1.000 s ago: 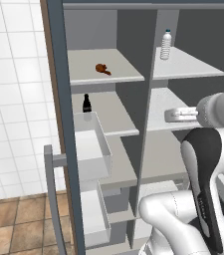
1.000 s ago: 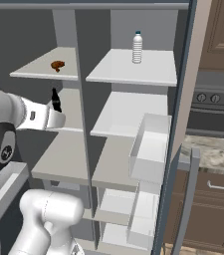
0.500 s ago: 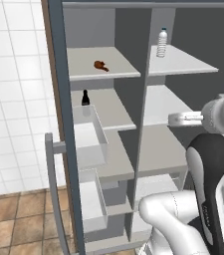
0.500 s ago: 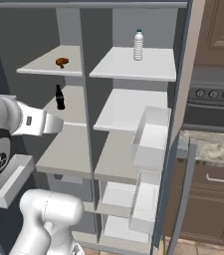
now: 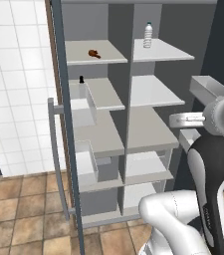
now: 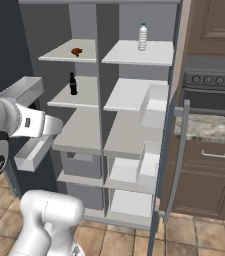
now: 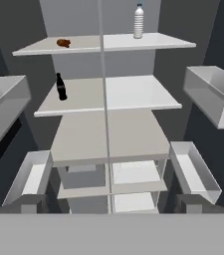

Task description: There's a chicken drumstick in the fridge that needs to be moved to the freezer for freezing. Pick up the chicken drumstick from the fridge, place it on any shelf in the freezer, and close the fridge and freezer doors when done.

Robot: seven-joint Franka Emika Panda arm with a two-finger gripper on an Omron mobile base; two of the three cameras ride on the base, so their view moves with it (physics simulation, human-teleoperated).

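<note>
The chicken drumstick [image 5: 94,54] [image 6: 76,51] [image 7: 63,43] lies on the top shelf of the fridge, the left section of the open appliance. One shelf below it stands a small dark bottle [image 7: 60,87]. In the right section, the freezer, a pale grey shelf [image 7: 138,92] is bare, and a water bottle [image 7: 139,21] stands on the top one. My gripper [image 5: 173,119] [image 6: 59,125] [image 7: 111,204] is open and holds nothing. It hangs in front of the appliance at mid height, well back from the shelves. Both doors stand wide open.
The fridge door [image 5: 63,129], edge-on, carries white bins [image 5: 81,107] and a bar handle [image 5: 55,159]. The freezer door [image 6: 170,125] also has bins [image 6: 154,102]. A stove [image 6: 209,80], stone counter [image 6: 214,127] and wooden cabinets lie to the right; a white tiled wall [image 5: 14,74] is left.
The whole picture has shifted: the cameras have drawn back from the appliance, so more of its shelves and both doors show. The gripper has stayed open and empty.
</note>
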